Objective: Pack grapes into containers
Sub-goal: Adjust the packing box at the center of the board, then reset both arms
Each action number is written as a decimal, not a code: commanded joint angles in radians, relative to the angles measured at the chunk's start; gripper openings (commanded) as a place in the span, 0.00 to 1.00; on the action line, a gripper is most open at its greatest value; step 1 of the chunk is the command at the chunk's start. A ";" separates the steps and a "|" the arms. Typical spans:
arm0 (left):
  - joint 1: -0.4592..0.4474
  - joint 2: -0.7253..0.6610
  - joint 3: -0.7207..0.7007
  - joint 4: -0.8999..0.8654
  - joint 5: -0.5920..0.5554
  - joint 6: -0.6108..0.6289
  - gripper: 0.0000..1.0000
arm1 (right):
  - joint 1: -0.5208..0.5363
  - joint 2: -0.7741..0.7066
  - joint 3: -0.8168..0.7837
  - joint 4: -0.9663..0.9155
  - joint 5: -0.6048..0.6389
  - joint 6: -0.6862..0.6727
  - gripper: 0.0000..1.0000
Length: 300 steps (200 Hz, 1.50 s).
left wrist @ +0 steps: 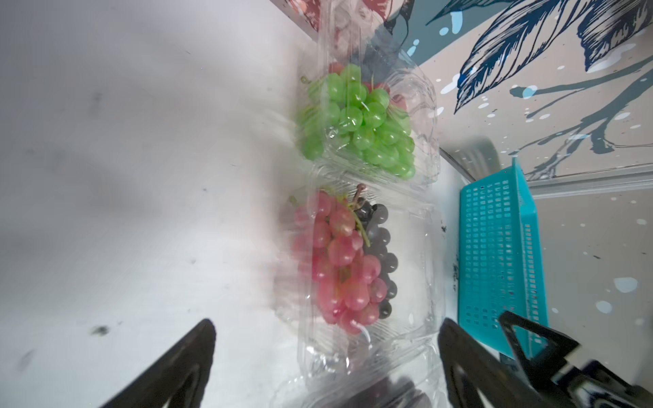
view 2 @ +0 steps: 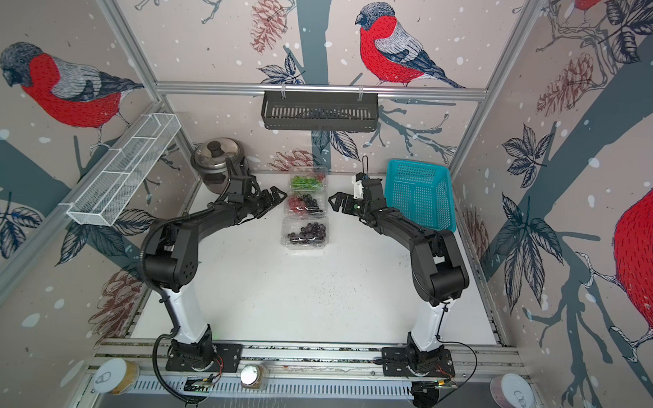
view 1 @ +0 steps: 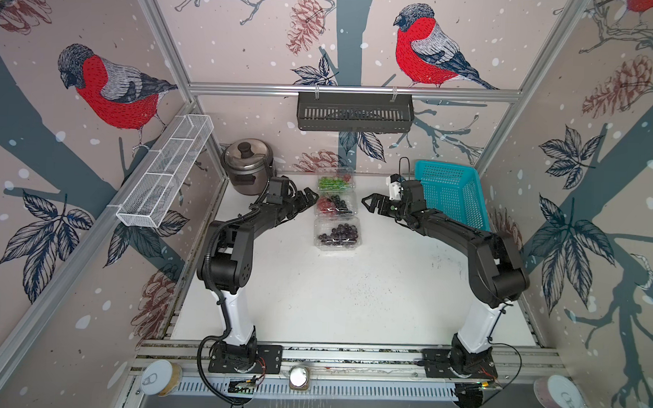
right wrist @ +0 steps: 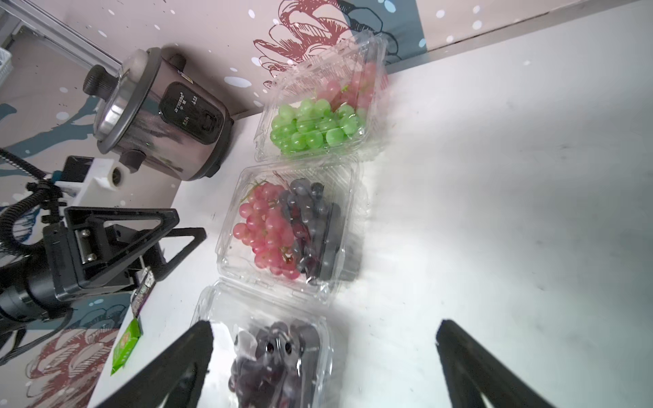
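Flanking the row of three containers point(view 1: 356, 247), the left gripper point(view 1: 310, 200) and right gripper point(view 1: 366, 205) hang spread wide and empty, seemingly because no bunch lies loose. The grapes point(view 1: 338, 233), green, red and dark, all lie inside those containers.

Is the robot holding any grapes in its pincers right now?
No, nothing is held. The left pincer and the right pincer are both open and empty; the grapes lie in the containers.
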 commanded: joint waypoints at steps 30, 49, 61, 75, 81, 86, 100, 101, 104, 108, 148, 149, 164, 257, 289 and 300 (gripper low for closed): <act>-0.002 -0.243 -0.197 0.015 -0.309 0.123 0.97 | -0.087 -0.250 -0.184 -0.083 0.378 -0.060 1.00; -0.001 -0.358 -0.311 0.068 -0.479 0.147 0.97 | -0.139 -0.357 -0.308 -0.075 0.533 -0.028 1.00; 0.001 -0.423 -0.361 0.080 -0.598 0.172 0.97 | -0.175 -0.426 -0.397 -0.037 0.589 -0.017 1.00; -0.001 -0.480 -0.410 0.088 -0.754 0.183 0.97 | -0.209 -0.506 -0.487 0.001 0.639 -0.017 1.00; 0.001 -0.494 -0.431 0.098 -0.828 0.193 0.97 | -0.220 -0.538 -0.519 0.017 0.661 -0.021 1.00; 0.000 -0.499 -0.445 0.107 -0.884 0.204 0.97 | -0.225 -0.562 -0.544 0.031 0.681 -0.028 1.00; 0.002 -0.495 -0.470 0.136 -0.980 0.241 0.97 | -0.228 -0.635 -0.612 0.083 0.759 -0.063 1.00; 0.003 -0.494 -0.471 0.139 -0.985 0.244 0.97 | -0.228 -0.640 -0.617 0.086 0.761 -0.066 1.00; 0.003 -0.491 -0.476 0.146 -0.999 0.252 0.97 | -0.228 -0.653 -0.630 0.101 0.776 -0.076 1.00; 0.003 -0.486 -0.481 0.159 -1.011 0.263 0.97 | -0.228 -0.670 -0.650 0.116 0.793 -0.091 1.00; 0.005 -0.442 -0.588 0.372 -1.093 0.416 0.97 | -0.220 -0.796 -0.860 0.366 0.900 -0.199 1.00; 0.005 -0.441 -0.592 0.379 -1.094 0.421 0.97 | -0.219 -0.797 -0.865 0.374 0.900 -0.202 1.00; 0.005 -0.427 -0.653 0.485 -1.124 0.485 0.97 | -0.217 -0.800 -0.936 0.492 0.904 -0.246 1.00; 0.068 -0.371 -0.821 0.841 -0.888 0.573 0.98 | -0.096 -0.398 -1.014 1.114 0.970 -0.568 1.00; 0.065 -0.390 -0.879 0.938 -0.852 0.594 0.98 | -0.059 -0.302 -1.065 1.353 1.068 -0.620 1.00; 0.065 -0.390 -0.878 0.936 -0.853 0.594 0.98 | -0.080 -0.322 -1.081 1.343 1.030 -0.592 1.00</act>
